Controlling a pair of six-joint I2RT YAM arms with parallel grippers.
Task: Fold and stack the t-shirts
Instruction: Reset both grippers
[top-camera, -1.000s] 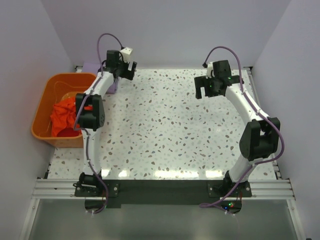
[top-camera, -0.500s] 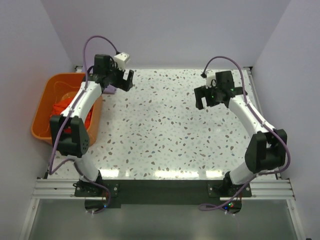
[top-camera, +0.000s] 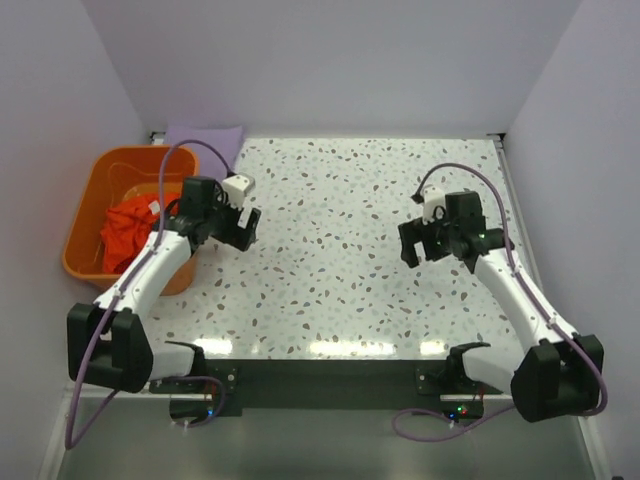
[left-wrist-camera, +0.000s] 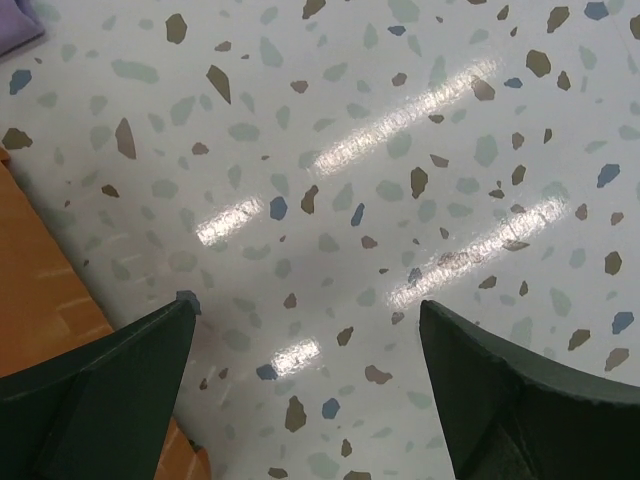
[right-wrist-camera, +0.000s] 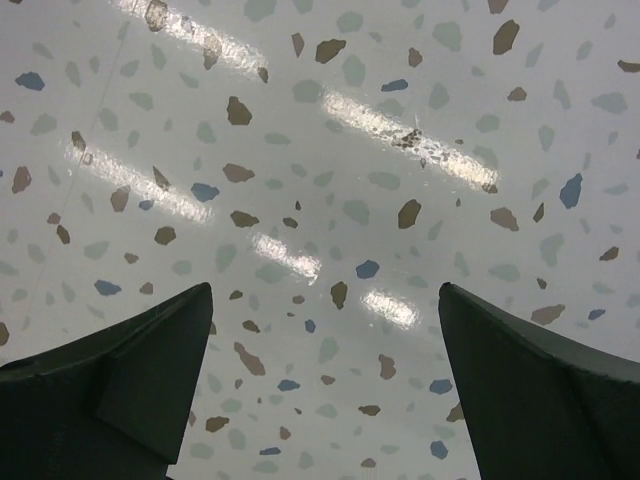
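Observation:
A folded lavender t-shirt lies flat at the table's back left corner; one corner of it shows in the left wrist view. An orange-red t-shirt sits crumpled inside the orange basket. My left gripper hangs open over the speckled table just right of the basket, holding nothing. Over the right side of the table my right gripper is open too, with only bare tabletop between its fingers.
The basket stands against the left wall; its wall fills the left edge of the left wrist view. Lavender walls close in the table at the back and sides. A metal rail runs along the near edge.
Both arms have drawn back from the far edge toward the near side. The left gripper has left the lavender t-shirt, which now lies uncovered in the back corner.

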